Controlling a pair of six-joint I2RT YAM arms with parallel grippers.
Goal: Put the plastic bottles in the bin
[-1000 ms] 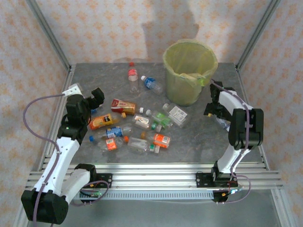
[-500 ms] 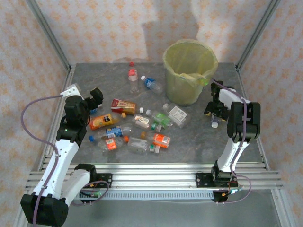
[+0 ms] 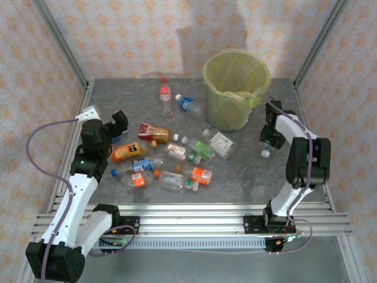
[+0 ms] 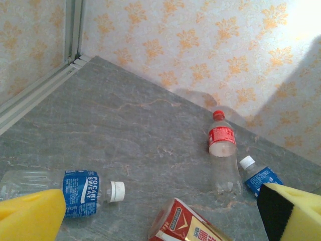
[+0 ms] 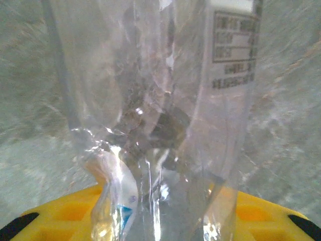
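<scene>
Several plastic bottles (image 3: 177,154) lie scattered on the grey table's middle. The bin (image 3: 237,88) stands upright at the back right. My right gripper (image 3: 268,139) is low over the table, just right of the bin, and shut on a clear plastic bottle (image 5: 160,100) whose wall looks crumpled; its white cap (image 3: 265,153) pokes out below. My left gripper (image 3: 121,121) hangs open at the left with nothing between its fingers. Ahead of it lie a red-labelled bottle (image 4: 222,150), a blue-labelled one (image 4: 258,175), a Pocari Sweat bottle (image 4: 75,193) and a red-and-yellow one (image 4: 188,226).
Metal frame posts (image 3: 62,44) and patterned walls close in the table on three sides. A rail (image 4: 35,93) runs along the left edge. Bare grey tabletop (image 3: 259,177) lies in front of the right gripper.
My right gripper has stayed low over the clear bottle beside the bin and closed its jaws on it. The left arm has barely shifted and stays open.
</scene>
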